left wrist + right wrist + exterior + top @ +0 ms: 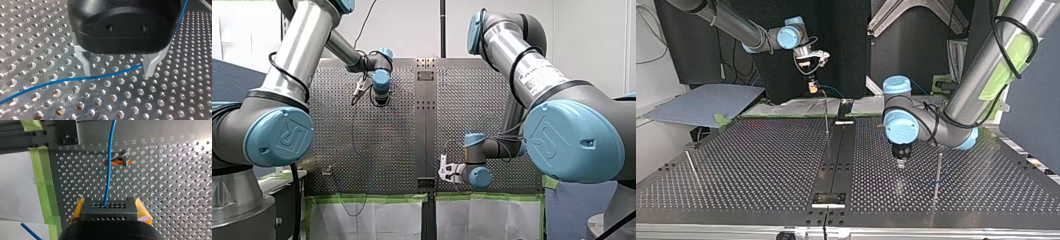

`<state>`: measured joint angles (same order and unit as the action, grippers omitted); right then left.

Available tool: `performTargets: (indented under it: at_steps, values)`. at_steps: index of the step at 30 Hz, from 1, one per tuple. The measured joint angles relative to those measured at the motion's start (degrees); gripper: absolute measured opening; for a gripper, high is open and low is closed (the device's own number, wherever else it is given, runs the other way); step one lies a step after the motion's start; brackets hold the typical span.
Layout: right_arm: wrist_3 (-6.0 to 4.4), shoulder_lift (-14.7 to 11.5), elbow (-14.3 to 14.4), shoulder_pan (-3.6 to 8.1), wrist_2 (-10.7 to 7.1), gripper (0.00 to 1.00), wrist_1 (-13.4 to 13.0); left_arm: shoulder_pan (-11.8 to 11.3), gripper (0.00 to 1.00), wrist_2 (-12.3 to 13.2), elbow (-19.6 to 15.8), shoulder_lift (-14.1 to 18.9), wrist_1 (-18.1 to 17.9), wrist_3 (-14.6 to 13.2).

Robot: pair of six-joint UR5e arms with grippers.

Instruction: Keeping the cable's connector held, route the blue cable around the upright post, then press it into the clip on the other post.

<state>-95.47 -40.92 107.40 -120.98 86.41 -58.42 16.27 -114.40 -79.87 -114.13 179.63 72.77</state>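
Note:
My right gripper [109, 216] has its yellow pads [77, 211] shut on the dark perforated connector [109, 208]. The blue cable [108, 177] runs straight out of it, past a small orange and grey clip [119, 160] on top of an upright post beneath. In the top view this gripper [812, 89] hangs high over the table's far edge, above a thin post [826, 117]. My left gripper [118, 71] stands open just above the plate, and the cable [75, 79] lies across the holes between its pale fingers [86, 65], untouched. A tall upright post [938, 172] stands beside that gripper [900, 162].
A dark rail [836, 160] runs down the middle of the perforated table [761, 165]. Another thin rod [691, 167] leans near the top view's left edge. Green tape [43, 177] lines the table's border, with white sheeting beyond.

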Motion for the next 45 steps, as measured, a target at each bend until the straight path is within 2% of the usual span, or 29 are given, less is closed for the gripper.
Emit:
performTargets:
  at_steps: [4,10,26,32,39,45]
  values:
    - [0.0,0.0,0.0,0.0,-0.01,0.0,0.0,-0.1,0.99,0.3,0.0,-0.3,-0.1,0.0]
    - [-0.02,0.0,0.0,0.0,-0.14,0.0,-0.1,0.2,0.99,0.5,0.0,-2.6,-0.1,0.0]
    - [0.0,0.0,0.0,0.0,-0.19,0.0,-0.1,3.3,0.99,0.9,0.0,-10.0,-0.3,-0.1]
    - [0.0,0.0,0.0,0.0,-0.24,0.0,-0.1,3.9,0.99,1.6,0.0,-11.0,-0.6,0.8]
    - [0.0,0.0,0.0,-0.05,-0.25,0.0,-0.1,5.1,0.99,2.0,0.0,-13.6,-1.1,1.0]
    - [-0.01,0.0,0.0,-0.15,-0.22,0.0,-0.1,5.6,0.99,2.1,0.0,-14.2,-1.9,1.2]
